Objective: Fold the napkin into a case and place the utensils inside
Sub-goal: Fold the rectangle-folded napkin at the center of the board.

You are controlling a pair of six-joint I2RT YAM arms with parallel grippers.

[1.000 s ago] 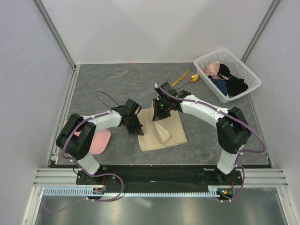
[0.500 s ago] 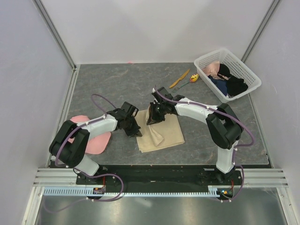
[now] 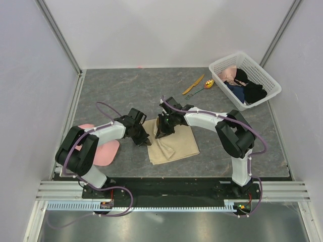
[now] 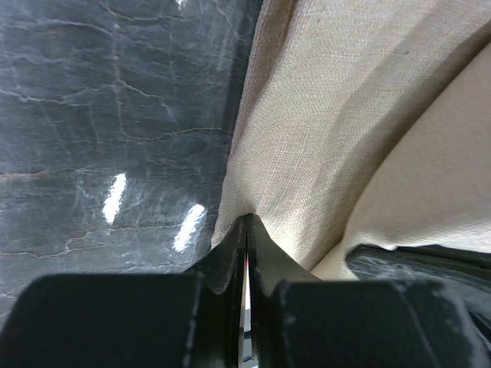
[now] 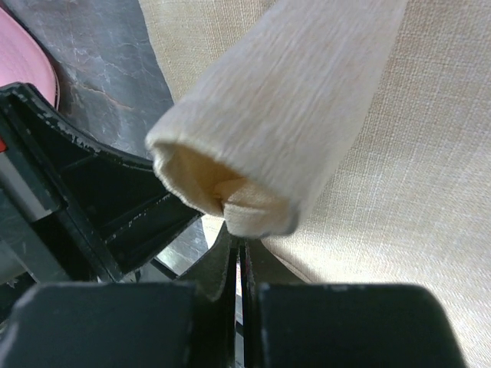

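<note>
The left pincer (image 3: 144, 140) is clamped on the edge of the napkin (image 3: 177, 143). The right pincer (image 3: 162, 132) — just beside it — grips a raised, rolled fold of the same cloth. The knife (image 3: 194, 84) and spoon (image 3: 199, 89) lie side by side on the desk (image 3: 126, 91), well beyond the right pincer.

Both arms bend inward and reach low toward the middle. The left gripper (image 3: 144, 141) and right gripper (image 3: 162, 133) sit near each other (left slightly nearer), each pinched tight on the napkin (image 3: 179, 145).
</note>
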